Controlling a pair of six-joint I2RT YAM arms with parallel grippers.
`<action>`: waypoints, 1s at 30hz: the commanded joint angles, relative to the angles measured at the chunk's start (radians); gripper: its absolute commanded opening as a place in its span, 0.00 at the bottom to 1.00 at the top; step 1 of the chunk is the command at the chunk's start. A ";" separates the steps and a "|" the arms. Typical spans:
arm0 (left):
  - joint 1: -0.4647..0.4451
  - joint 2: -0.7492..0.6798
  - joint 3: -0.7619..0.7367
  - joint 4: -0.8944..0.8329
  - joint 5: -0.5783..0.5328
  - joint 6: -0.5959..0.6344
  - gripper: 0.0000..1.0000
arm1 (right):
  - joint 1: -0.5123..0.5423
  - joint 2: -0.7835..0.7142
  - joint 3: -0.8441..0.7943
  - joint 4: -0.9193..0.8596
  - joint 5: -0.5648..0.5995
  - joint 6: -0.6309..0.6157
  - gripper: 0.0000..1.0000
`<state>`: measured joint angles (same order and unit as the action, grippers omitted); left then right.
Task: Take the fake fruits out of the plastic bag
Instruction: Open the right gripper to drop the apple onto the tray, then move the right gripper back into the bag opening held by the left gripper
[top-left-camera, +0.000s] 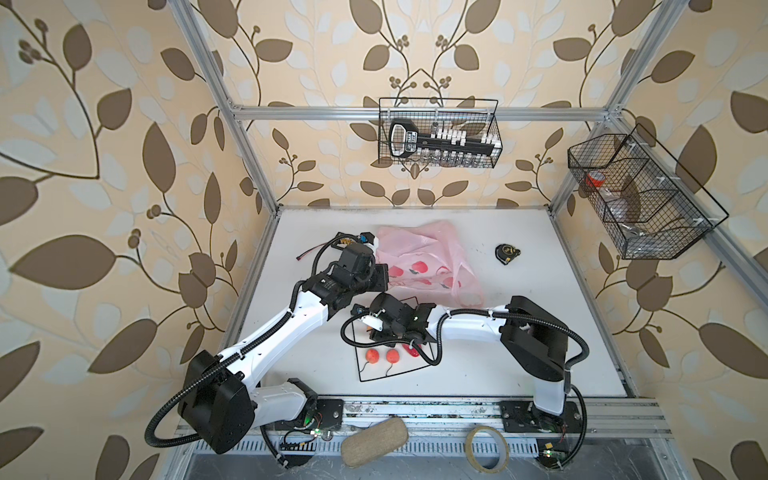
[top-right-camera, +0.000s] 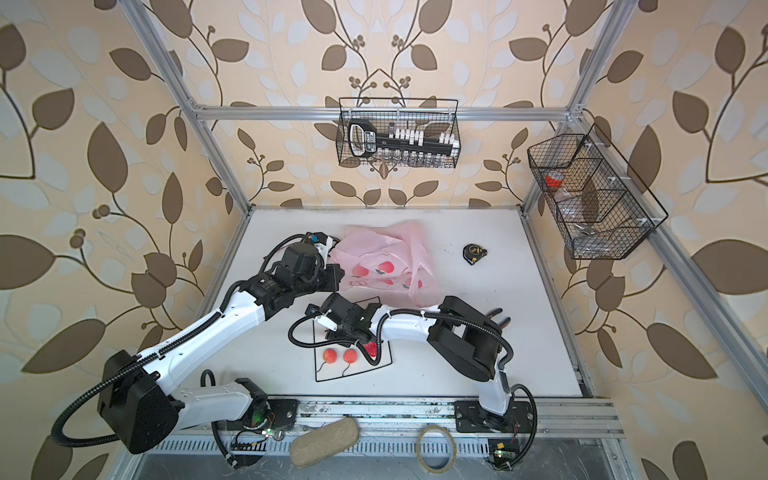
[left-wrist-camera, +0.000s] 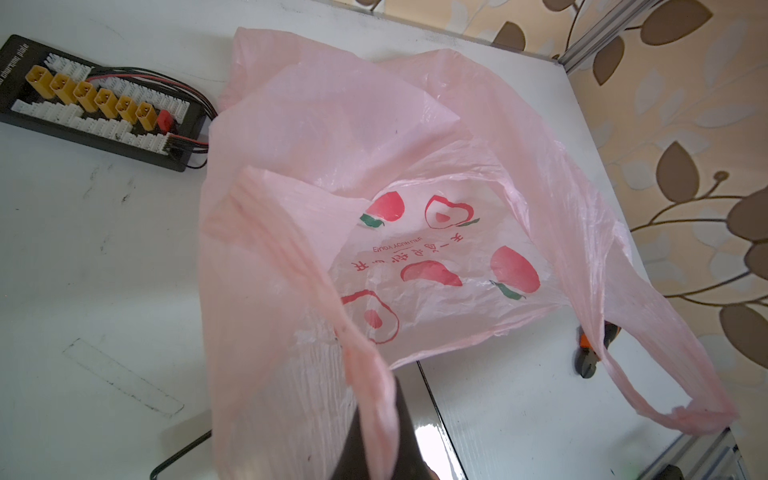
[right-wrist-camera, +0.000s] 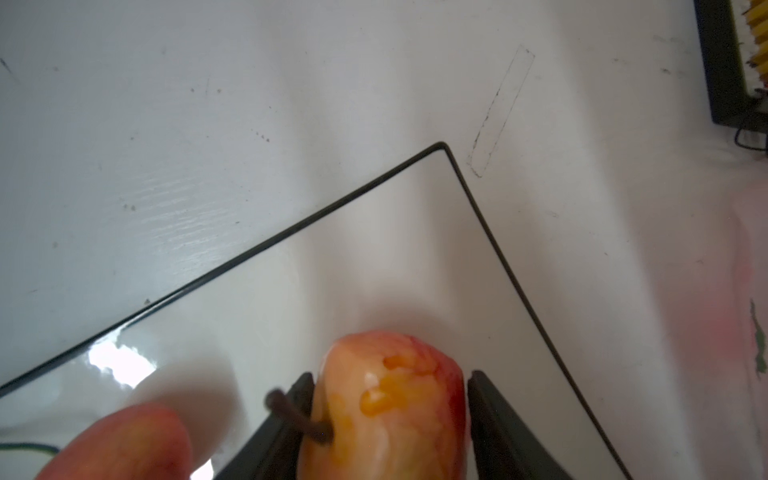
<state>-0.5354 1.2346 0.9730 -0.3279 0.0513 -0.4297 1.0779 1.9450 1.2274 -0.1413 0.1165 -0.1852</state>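
Fake fruits (top-left-camera: 392, 356) lay on the white mat (top-left-camera: 378, 371) near the table's 6 o'clock edge. Two were orange-red balls side by side, w/ a red piece at their 3 o'clock, half under my right arm. My right gripper (right-wrist-camera: 390, 380) was spread around the apple-like piece (right-wrist-camera: 395, 419), low over the mat. One pad touched it, the other stood a sliver off. Its stem (right-wrist-camera: 299, 419) lay across the touching pad. Another fruit (right-wrist-camera: 116, 444) sat just beside. My left gripper (left-wrist-camera: 374, 436) was pinched shut on the plastic bag (left-wrist-camera: 415, 166), at the mat's 12 o'clock, holding one wall up so the mouth gaped. Inside I saw only flat peach prints, no toys, tho folds could hide one.

Risks, as I judged:
- The stem could snag the pad on pull-away & drag the piece.
- Being round, the piece could roll off the mat or knock its neighbour.
- The film looked thin, so my left pinch could slip or tear it.
- The loose handle loop (left-wrist-camera: 665, 395) lay over an orange-handled tool (left-wrist-camera: 590, 353) & could catch there if I tugged.
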 joint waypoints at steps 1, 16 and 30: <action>0.003 -0.033 0.045 0.005 -0.026 0.016 0.00 | 0.005 -0.082 -0.042 -0.001 -0.012 0.000 0.72; 0.003 -0.019 0.051 0.016 -0.024 0.014 0.00 | 0.024 -0.583 -0.364 0.142 -0.066 0.044 0.72; 0.003 -0.017 0.049 0.023 -0.002 -0.001 0.00 | -0.163 -0.615 -0.317 0.201 0.089 0.587 0.56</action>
<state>-0.5354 1.2346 0.9730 -0.3264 0.0441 -0.4290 0.9424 1.3018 0.8688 0.0277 0.1440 0.1940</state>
